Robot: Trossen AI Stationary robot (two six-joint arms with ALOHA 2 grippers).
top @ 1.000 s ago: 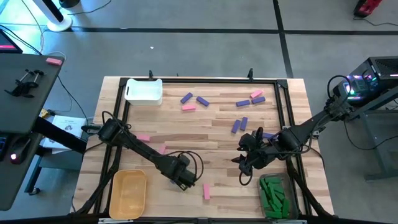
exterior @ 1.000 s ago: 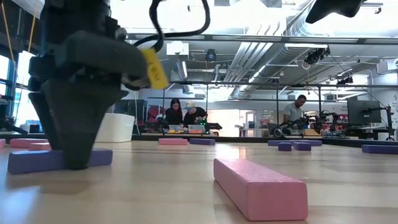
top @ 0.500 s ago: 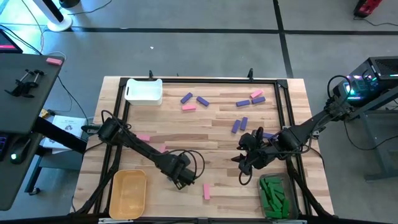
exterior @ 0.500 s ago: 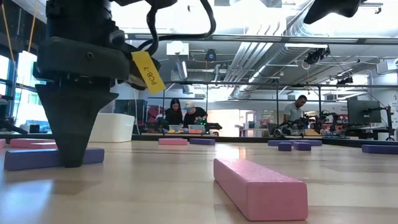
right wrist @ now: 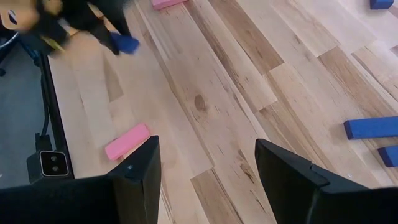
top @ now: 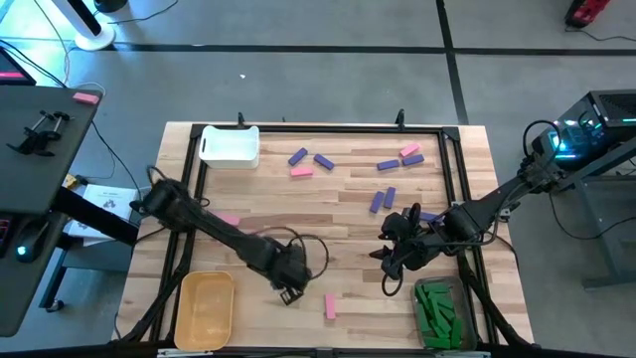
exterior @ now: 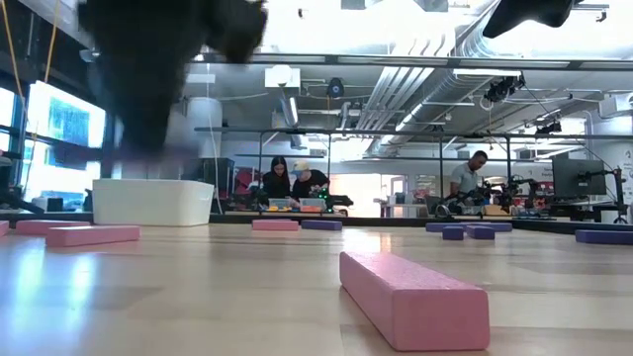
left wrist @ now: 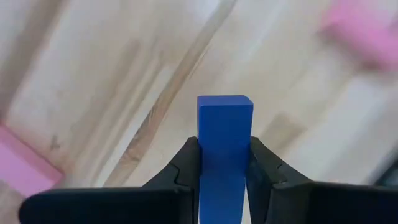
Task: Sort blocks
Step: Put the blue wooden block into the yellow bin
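- The left end effector is clamped on a blue-purple block, fingers on its two long flat sides, lifted off the surface.
- The block looks light, rigid and smooth; gripping across the narrow width suits it.
- The right end effector waits partly open beside the green blocks.
- A pink block lies nearby.

In the low view the left arm is a dark blur, its fingers indiscernible.
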